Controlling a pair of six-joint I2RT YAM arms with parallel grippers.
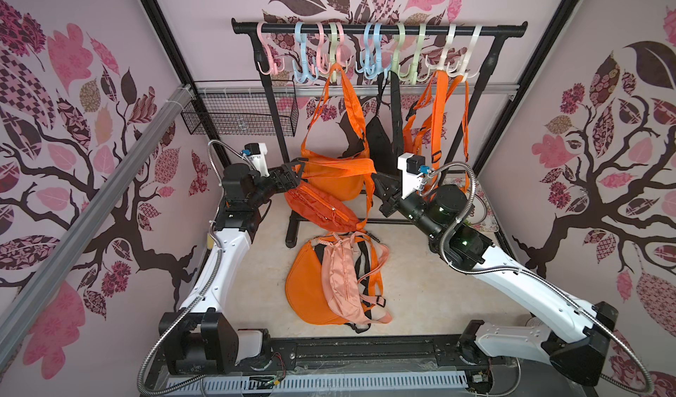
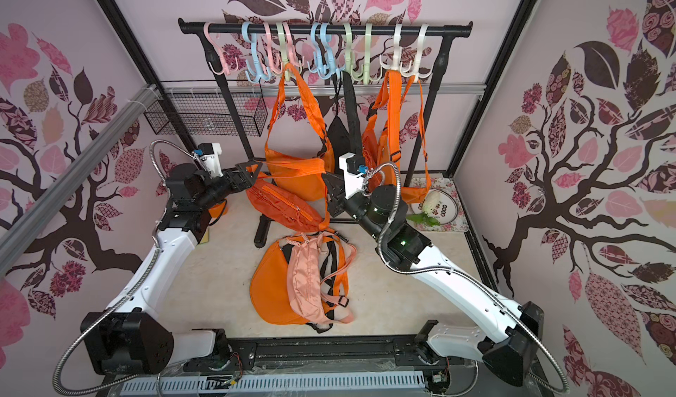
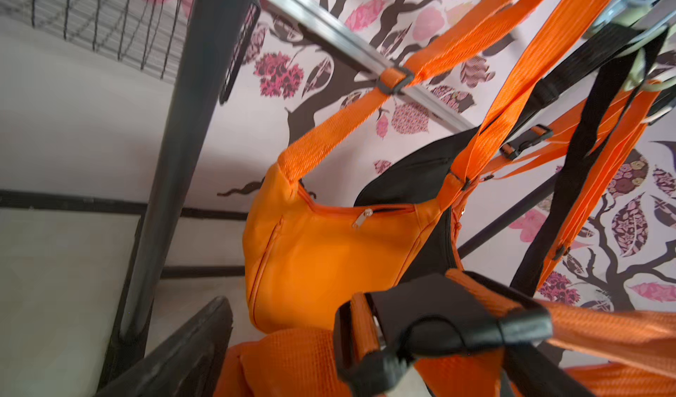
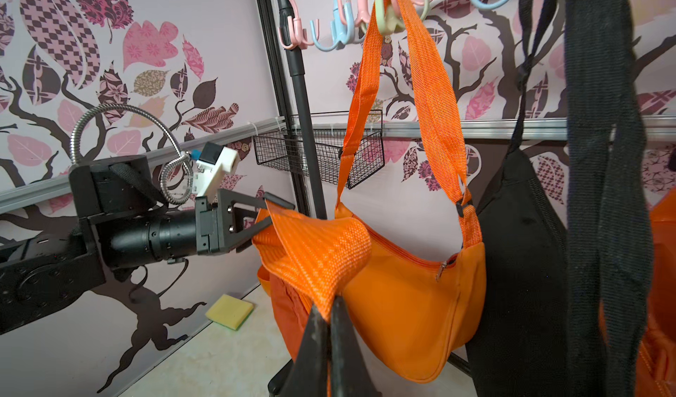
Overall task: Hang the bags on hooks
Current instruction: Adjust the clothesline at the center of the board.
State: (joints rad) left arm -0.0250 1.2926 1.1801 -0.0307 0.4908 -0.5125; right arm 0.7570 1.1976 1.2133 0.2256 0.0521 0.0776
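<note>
Right wrist view: right claw (image 4: 328, 305) pinches woven strap (image 4: 318, 252) of the rust-orange bag (image 4: 287, 314); left claw (image 4: 274, 213) gapes wide.

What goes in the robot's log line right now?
left gripper: open, touching strap | right gripper: shut on strap | bag: dangling below strap, unhooked

Bag pile (image 1: 336, 281) lies before rack (image 1: 380, 29).

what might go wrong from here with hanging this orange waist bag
1. The left gripper stands open around the orange strap, so only the shut right gripper holds it; the waist bag may slip or swing.
2. The strap runs right in front of the hung orange shoulder bag; lifting might snag it or nudge it off its green hook.
</note>
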